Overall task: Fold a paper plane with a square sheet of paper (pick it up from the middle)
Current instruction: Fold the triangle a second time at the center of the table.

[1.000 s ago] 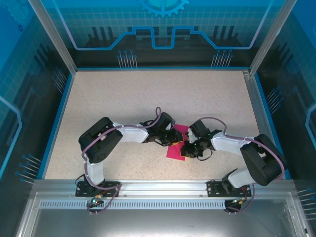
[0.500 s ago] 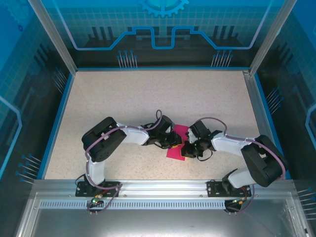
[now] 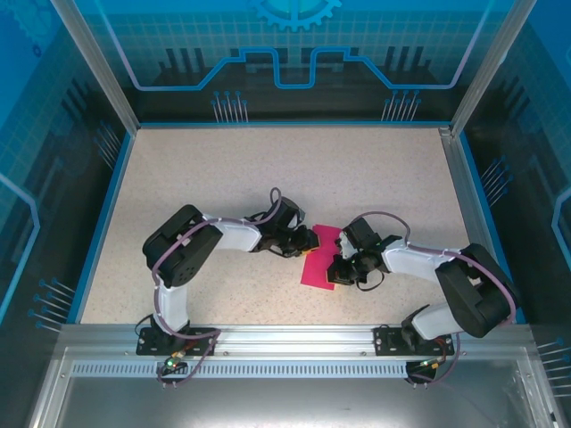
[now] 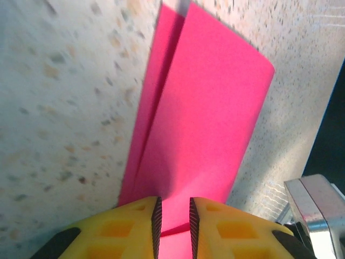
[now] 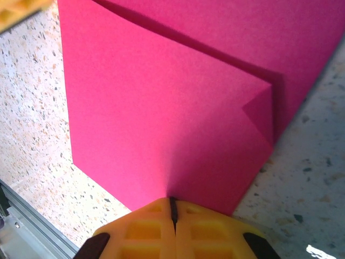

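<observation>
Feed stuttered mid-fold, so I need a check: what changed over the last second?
The left gripper pushed in over the pink sheet, then drew back left to the sheet's left edge, jaws slightly apart. The right gripper closed fully on the sheet's right edge. The sheet and the right arm kept their places.

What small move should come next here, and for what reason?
Probably the left gripper should close on the paper at its slightly parted tips: the right gripper is already shut on the paper's opposite side, so both could then hold it.
</observation>
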Motion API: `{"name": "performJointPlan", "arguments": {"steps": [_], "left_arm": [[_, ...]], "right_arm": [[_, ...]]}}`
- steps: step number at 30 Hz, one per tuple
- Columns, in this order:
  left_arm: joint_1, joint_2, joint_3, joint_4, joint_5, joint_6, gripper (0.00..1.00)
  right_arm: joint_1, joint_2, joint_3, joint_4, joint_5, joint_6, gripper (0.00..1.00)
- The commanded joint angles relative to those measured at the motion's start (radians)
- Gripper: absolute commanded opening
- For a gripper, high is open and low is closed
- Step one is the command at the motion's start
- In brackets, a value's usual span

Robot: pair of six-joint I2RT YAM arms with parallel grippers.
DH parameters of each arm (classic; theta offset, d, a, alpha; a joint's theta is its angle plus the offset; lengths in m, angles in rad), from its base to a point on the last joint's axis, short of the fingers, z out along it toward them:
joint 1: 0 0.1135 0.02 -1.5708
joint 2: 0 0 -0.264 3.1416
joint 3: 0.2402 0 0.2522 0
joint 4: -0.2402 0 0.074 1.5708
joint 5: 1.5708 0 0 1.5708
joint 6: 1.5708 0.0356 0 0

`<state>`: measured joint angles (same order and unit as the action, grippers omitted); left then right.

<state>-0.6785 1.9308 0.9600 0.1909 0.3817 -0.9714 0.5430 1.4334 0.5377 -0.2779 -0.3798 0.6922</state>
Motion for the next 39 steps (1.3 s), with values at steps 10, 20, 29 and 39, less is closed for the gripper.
{"name": "performJointPlan", "arguments": {"steps": [10,20,29,39], "left_arm": [[0.0,-0.143,0.015,-0.116,-0.043,0.088,0.28],[-0.067,-0.034,-0.031,0.027,0.066,0.033,0.25],[-0.068,0.004,-0.036,-0.065,-0.006,0.049,0.24],[-0.068,0.007,-0.034,-0.09,-0.013,0.053,0.23]], "right_arm": [[0.015,0.055,-0.042,-0.05,0.068,-0.012,0.07],[0.017,0.028,-0.027,0.007,0.022,0.022,0.08],[0.018,-0.067,0.018,0.03,-0.041,0.05,0.11],[0.024,0.078,0.073,0.068,-0.056,0.044,0.12]]}}
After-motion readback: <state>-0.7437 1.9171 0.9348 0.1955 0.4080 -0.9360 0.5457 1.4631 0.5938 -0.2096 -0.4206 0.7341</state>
